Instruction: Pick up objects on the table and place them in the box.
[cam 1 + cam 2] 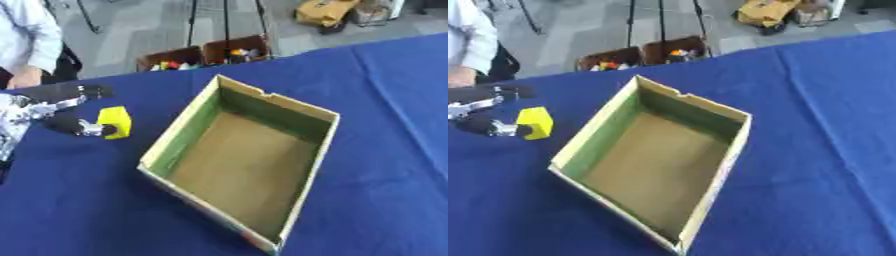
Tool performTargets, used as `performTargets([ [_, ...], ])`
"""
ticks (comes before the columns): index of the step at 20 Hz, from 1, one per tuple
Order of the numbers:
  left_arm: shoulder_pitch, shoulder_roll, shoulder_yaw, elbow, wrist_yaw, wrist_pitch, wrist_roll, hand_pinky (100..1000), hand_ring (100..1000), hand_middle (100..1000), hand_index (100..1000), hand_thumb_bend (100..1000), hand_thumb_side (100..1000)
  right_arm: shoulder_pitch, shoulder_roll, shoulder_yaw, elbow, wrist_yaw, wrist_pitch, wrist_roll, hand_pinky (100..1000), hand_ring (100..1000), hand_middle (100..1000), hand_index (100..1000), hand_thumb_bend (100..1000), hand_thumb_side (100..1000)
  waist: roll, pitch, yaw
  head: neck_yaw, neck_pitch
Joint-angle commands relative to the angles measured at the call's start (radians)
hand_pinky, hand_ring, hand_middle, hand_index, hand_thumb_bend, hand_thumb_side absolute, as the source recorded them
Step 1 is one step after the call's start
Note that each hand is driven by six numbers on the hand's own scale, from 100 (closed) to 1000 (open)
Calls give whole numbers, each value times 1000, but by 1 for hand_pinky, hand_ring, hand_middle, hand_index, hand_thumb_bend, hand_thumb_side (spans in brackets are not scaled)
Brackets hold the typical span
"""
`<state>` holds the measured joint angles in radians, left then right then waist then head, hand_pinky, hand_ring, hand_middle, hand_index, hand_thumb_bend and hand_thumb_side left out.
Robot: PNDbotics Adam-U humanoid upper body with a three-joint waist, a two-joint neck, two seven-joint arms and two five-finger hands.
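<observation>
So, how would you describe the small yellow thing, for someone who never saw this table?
On the blue tablecloth stands an open cardboard box with a green-lined wall. Left of it, outside the box, is a small bright yellow block, by the open fingers of the robot's black left hand. It is the only yellow thing on the cloth.

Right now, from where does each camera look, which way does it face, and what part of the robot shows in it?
Left eye view: sits in the head, looks down and forward at the table, the empty box in the middle; the left hand comes in from the left edge, open fingers by the yellow block.
Right eye view: same head, set slightly to the right, so everything lies further left; less of the left hand shows.
Both share: box, block, table, and two cartons on the floor beyond. The right hand shows in neither.
</observation>
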<state>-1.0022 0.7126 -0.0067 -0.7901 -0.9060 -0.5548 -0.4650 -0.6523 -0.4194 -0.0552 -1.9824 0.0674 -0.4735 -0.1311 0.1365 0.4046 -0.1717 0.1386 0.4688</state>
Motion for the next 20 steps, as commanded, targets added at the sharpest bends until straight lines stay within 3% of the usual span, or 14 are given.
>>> performTargets([
  [1,-22,47,20,-11,15,4,-31,835,939,1000,1000,591,932,-18,-29,-5,-18,-7,3,3,762,750,595,813,100,612,13,-3,-1,7,-15],
  [20,-22,73,52,-2,105,50,-135,808,901,979,1000,532,885,-31,-46,-7,-18,-4,3,7,765,746,579,795,100,602,34,30,-37,39,-57],
])
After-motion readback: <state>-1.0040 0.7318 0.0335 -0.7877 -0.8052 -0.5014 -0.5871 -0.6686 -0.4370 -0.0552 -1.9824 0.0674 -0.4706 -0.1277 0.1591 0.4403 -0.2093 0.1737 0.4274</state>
